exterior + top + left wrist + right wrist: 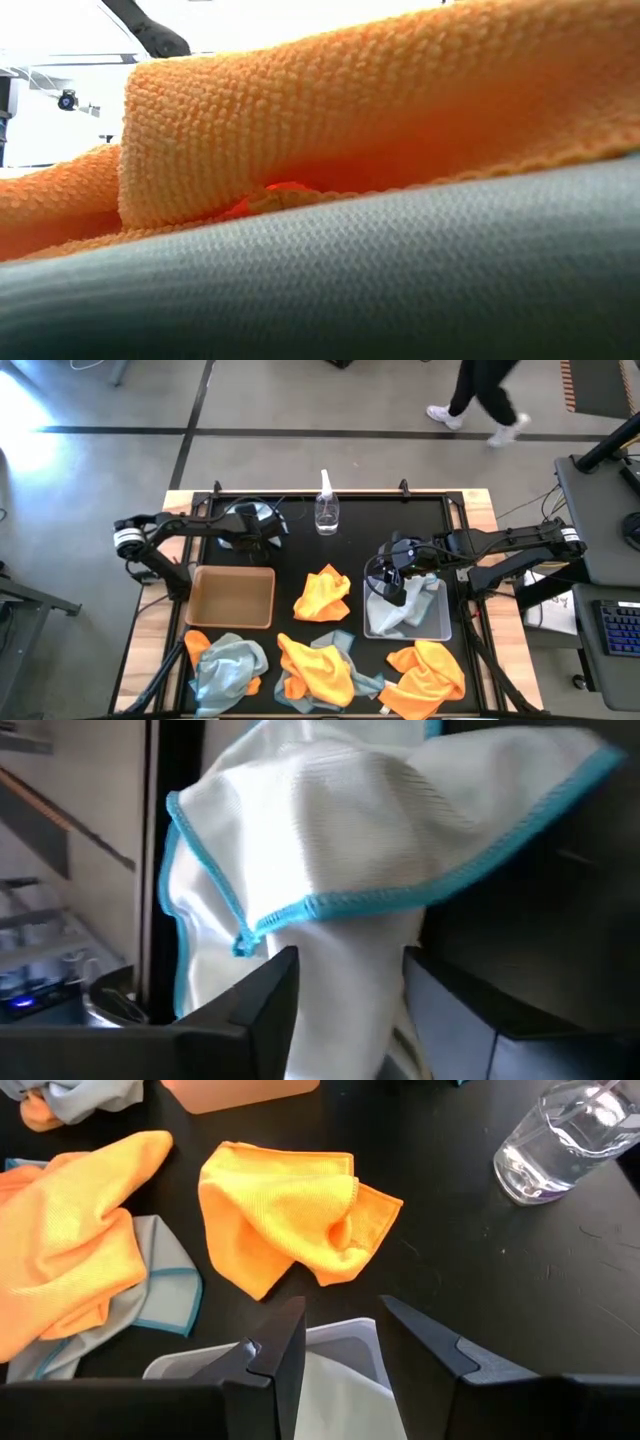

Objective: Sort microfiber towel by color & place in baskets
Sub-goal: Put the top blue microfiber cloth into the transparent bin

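From above, a matte black table top [300, 550] carries two shallow rectangular trays. The tan cardboard tray [232, 622] has a bare floor, and the translucent plastic tray [441, 630] has soft pale blue-grey towels [418, 605] slumped in it. A crumpled orange towel [322, 595] lies between the trays. Along the front edge are three loose heaps: a blue-grey cloth over orange [225, 665], a mixed orange and grey heap [320, 670], and an orange heap [428, 670]. A clear spray bottle [326, 510] with a white trigger head stands upright at the back. The left gripper [245, 520] is at the back left of the table, and the right gripper [398, 575] hangs over the plastic tray's back-left corner. A person's legs [485, 400] cross the floor beyond the table. The low view is filled by a knobbly looped orange pile [350, 120] folded over a finer-woven grey cloth [400, 280]. The left wrist view shows a white, finely ribbed cloth [350, 820] hemmed in turquoise stitching. It drapes close in front and runs down between that gripper's jaws, and it cannot be told whether they press it. In the right wrist view the jaws stand apart with nothing between them, just above the rounded corner of the plastic tray. The creased orange towel lies beyond that corner, with the bottle's glassy body off to one side.
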Motion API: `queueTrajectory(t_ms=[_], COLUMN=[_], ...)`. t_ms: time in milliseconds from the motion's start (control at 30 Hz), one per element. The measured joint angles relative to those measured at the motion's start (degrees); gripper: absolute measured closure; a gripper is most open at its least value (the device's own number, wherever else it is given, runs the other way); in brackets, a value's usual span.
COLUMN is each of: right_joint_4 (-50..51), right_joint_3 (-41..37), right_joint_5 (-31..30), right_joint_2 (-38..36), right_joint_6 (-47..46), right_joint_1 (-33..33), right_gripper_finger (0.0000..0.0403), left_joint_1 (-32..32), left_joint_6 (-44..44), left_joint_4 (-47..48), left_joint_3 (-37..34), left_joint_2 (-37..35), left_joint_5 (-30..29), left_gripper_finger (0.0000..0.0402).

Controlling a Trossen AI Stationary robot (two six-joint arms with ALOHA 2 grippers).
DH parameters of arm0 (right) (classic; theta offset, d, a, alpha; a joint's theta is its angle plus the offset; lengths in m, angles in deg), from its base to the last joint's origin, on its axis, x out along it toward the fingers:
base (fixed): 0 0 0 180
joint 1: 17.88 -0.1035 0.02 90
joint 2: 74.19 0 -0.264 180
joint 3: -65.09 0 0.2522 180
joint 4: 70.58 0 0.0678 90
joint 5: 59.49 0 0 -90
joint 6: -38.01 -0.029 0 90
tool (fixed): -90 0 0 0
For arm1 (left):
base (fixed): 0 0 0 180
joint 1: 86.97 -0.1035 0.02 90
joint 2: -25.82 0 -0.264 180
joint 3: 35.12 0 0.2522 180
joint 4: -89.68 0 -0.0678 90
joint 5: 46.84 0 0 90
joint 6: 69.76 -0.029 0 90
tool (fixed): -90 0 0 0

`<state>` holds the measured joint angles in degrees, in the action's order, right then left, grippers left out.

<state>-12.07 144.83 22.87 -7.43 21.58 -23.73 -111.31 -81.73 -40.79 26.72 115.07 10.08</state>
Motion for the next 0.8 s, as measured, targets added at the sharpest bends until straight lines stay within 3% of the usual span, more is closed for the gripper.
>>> queueTrajectory(t_ms=[300,500,800], right_joint_4=[0.04,0.04,0.03], right_joint_3=[-0.02,-0.02,-0.06], right_joint_5=[0.02,0.02,0.02], right_joint_2=[0.00,0.00,0.00], right_joint_6=[-0.02,-0.04,-0.04], right_joint_1=[0.00,0.00,0.00], right_gripper_finger=[0.0284,0.0284,0.0284], left_joint_1=[-0.48,-0.56,-0.82], left_joint_6=[-8.62,-14.69,-17.57], left_joint_4=[-2.18,-3.22,-3.22], left_joint_3=[0.00,0.00,0.00], left_joint_2=[3.41,3.88,1.56], left_joint_5=[-4.35,-11.45,-13.57], left_gripper_finger=[0.0215,0.0217,0.0217])
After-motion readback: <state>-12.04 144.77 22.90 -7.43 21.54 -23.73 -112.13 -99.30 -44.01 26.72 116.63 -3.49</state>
